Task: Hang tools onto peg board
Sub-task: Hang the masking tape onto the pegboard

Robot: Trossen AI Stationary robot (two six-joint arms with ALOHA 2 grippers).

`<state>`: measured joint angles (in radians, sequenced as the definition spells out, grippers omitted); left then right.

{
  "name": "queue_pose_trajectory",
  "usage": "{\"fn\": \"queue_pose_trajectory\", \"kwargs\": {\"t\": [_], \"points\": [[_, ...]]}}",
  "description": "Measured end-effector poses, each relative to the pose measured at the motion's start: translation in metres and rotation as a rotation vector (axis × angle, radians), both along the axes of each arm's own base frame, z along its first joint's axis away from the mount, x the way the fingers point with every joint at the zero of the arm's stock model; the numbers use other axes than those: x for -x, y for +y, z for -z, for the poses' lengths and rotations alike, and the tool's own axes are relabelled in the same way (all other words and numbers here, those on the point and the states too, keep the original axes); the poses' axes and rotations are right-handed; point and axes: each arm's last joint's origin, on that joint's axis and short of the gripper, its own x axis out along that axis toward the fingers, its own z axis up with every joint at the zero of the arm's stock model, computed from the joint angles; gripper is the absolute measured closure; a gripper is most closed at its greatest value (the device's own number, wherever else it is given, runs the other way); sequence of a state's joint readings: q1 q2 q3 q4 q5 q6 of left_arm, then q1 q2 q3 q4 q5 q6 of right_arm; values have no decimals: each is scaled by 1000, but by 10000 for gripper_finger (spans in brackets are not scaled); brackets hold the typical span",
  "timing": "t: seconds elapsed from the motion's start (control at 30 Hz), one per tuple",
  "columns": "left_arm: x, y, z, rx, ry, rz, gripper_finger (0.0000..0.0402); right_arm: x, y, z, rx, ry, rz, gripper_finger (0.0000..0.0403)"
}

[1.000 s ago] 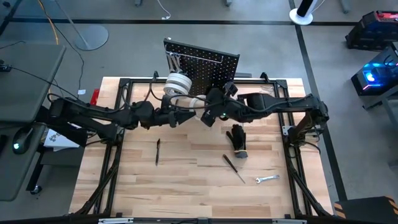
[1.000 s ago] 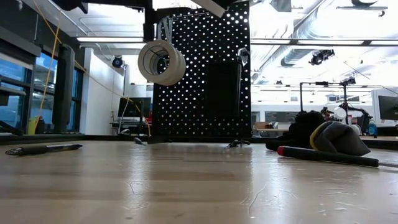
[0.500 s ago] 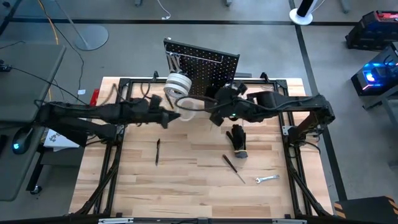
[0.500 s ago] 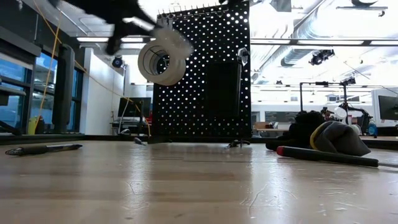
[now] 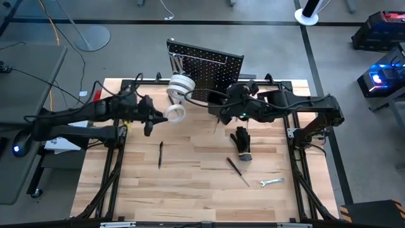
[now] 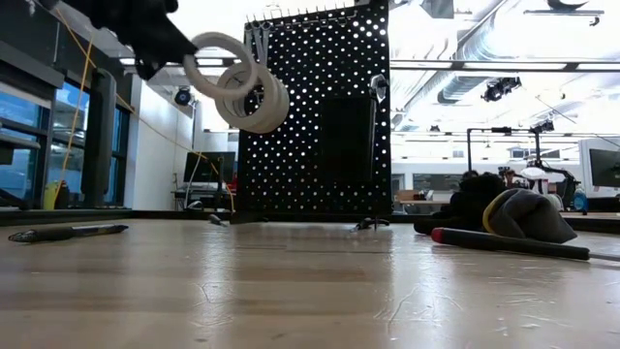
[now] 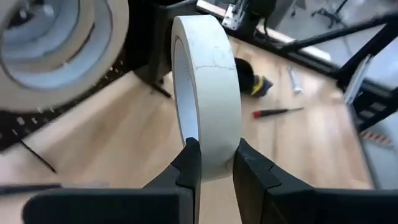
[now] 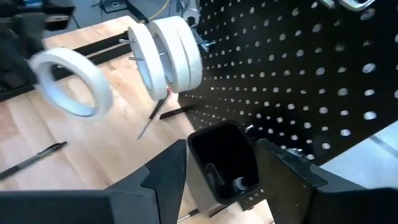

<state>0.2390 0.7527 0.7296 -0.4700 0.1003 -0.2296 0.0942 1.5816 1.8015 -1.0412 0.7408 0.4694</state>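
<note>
My left gripper (image 7: 212, 163) is clamped on the band of a white tape roll (image 7: 208, 99), one finger on each flat side; my left wrist view shows this pinch plainly, while from above I see only the roll (image 5: 175, 113) at the tip of that arm. The low view adds that I hold the roll (image 6: 219, 64) in the air, off the table, at about ten o'clock from the hung tape rolls (image 6: 254, 97), and seemingly overlapping them, though depth is hard to judge there. From above, the held roll sits at roughly seven o'clock of those hung rolls (image 5: 181, 85), just beside them.

My right gripper (image 8: 221, 163) stands wide with nothing between its fingers, close before the peg board (image 8: 298, 81); its wrist view shows the small black bin (image 8: 222, 163) right ahead. From above it hovers at the board's (image 5: 209, 66) lower edge.

On the table (image 5: 196, 183) lie a glove bundle (image 5: 241, 140), a screwdriver (image 5: 238, 170), a wrench (image 5: 271, 182) and a dark pen-like tool (image 5: 161, 154).
</note>
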Motion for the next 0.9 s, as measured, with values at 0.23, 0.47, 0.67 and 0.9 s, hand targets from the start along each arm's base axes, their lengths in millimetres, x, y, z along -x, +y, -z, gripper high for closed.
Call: {"fn": "queue_pose_trajectory", "kwargs": {"t": [0.23,0.47,0.67,0.9], "points": [[-10,29,-1,16,-77,60,352,-2,1,0,-45,-35,-4,220],[-1,48,-1,12,-88,-3,352,-2,1,0,-79,-58,12,220],[4,62,3,-9,-58,-55,352,-2,1,0,-80,-59,13,220],[3,82,11,-22,-12,-130,352,-2,1,0,-97,-76,28,220]]}}
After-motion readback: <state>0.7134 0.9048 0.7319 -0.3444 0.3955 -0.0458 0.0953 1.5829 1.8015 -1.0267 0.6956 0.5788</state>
